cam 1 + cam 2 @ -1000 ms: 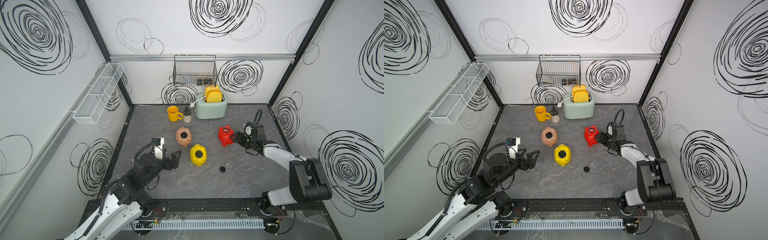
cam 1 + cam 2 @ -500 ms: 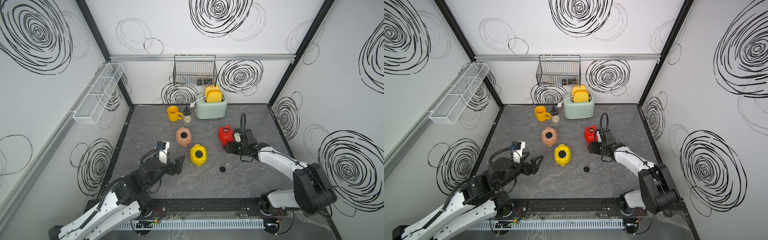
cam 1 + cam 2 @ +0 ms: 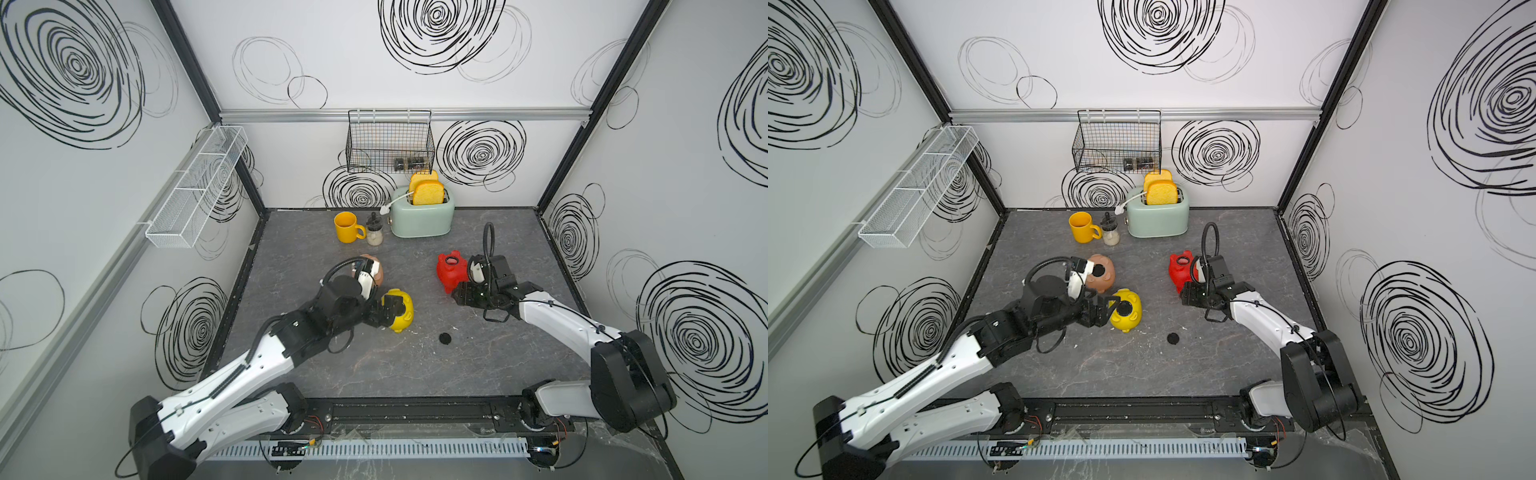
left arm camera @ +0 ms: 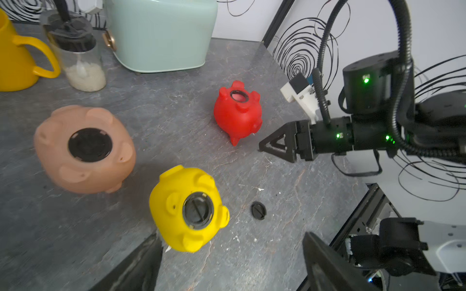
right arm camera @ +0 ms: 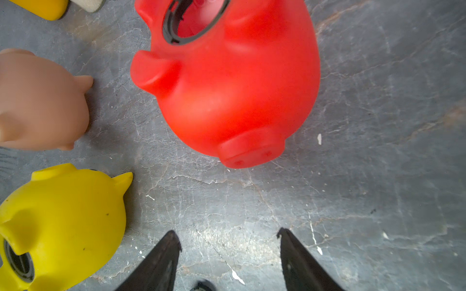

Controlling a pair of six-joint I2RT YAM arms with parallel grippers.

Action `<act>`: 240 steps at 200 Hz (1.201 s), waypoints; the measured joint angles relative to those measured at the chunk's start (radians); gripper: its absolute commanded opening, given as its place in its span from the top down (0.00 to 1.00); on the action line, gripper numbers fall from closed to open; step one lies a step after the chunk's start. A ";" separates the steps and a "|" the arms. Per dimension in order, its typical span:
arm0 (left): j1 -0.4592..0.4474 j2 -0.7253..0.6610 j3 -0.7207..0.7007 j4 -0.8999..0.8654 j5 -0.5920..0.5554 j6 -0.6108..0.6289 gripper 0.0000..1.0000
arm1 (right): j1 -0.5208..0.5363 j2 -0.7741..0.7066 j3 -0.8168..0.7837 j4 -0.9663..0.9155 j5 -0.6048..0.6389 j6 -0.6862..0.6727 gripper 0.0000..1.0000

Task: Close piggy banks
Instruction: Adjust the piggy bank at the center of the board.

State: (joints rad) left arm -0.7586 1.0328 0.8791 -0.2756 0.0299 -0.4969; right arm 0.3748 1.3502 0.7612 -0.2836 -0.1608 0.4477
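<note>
Open room: the grey table (image 3: 374, 374) is bare across the whole front strip up to the black front rail (image 3: 415, 411), & also btwn the red piggy bank (image 3: 449, 272) and the table's right edge. The back edge is crowded w/ a yellow mug (image 3: 347, 226), a small clear jar (image 3: 374, 235) w/ black lid, and a mint toaster (image 3: 422, 216).

Left gripper (image 4: 232, 241): fingers spread wide, nothing pinched. The yellow piggy bank (image 4: 186, 209) sits on the table well below the fingertips, not touching. The pink piggy bank (image 4: 83, 148) is just behind it, near mid-table, close but apart.

Right gripper (image 5: 227, 234): fingers spread, bare table & the edge of the loose black plug in view btwn them. The red one's snout faces it across a gap.

All 3 pigs are smooth, rounded plastic, bellies up. The pink has a black plug (image 4: 89, 144) seated in its belly hole. So does the yellow, a slotted plug (image 4: 198, 210). The red's hole is open, w/ a black ring round it and the red inside showing.

A loose black plug (image 3: 445, 338), a flat slotted disc, lies alone on open table btwn the yellow pig & the right arm. Tabletop is matte, stone-look, w/ pale veins & white flecks.
</note>
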 measured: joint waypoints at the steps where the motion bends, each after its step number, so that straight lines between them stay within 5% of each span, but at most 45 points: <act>1: 0.002 0.005 0.003 0.002 0.002 0.000 0.12 | 0.000 0.000 0.000 0.000 0.000 0.000 0.35; 59: 0.117 0.369 0.197 0.147 0.173 0.002 0.21 | -0.002 0.000 0.000 0.000 0.002 -0.003 0.37; 146: 0.143 0.871 0.510 0.249 0.264 -0.021 0.15 | -0.004 0.013 -0.013 0.016 0.006 -0.008 0.41; 240: 0.144 1.160 0.882 0.168 0.261 -0.023 0.19 | -0.004 0.034 -0.020 0.030 0.003 -0.006 0.43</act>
State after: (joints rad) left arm -0.6144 2.1925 1.7615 -0.1074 0.2913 -0.5201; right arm 0.3710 1.3846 0.7410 -0.2539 -0.1577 0.4416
